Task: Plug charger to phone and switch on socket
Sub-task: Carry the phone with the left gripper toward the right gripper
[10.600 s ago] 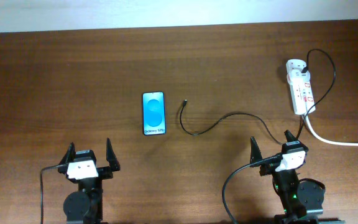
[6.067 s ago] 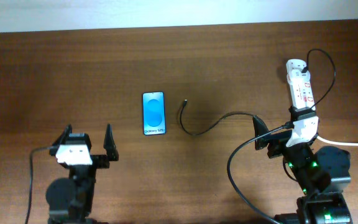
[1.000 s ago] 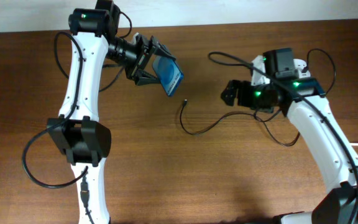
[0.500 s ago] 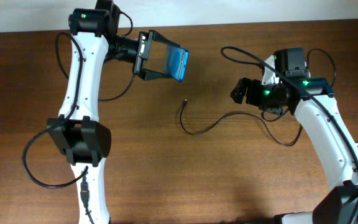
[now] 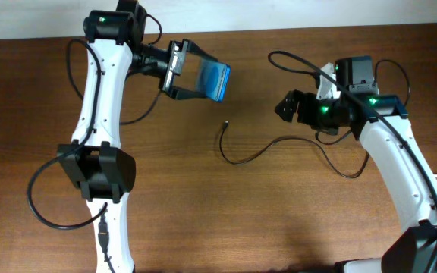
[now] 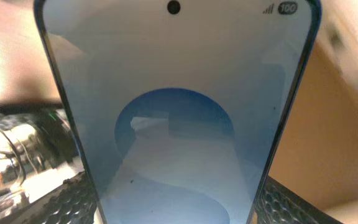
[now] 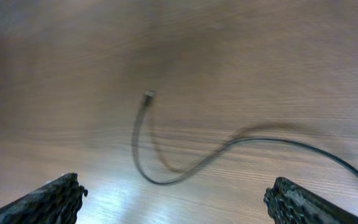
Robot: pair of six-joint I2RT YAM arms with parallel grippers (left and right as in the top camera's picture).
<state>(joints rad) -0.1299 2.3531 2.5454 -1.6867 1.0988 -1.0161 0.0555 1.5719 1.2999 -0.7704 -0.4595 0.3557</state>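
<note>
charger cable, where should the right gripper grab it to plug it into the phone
Take the charger just behind its connector tip, coming down from above with the right gripper, its open fingers across the cable. It lies flat on the table, tip free, so a side approach has nothing to close on.

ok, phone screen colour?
The phone shows pale blue with a darker blue circle; best seen in left wrist view.
</note>
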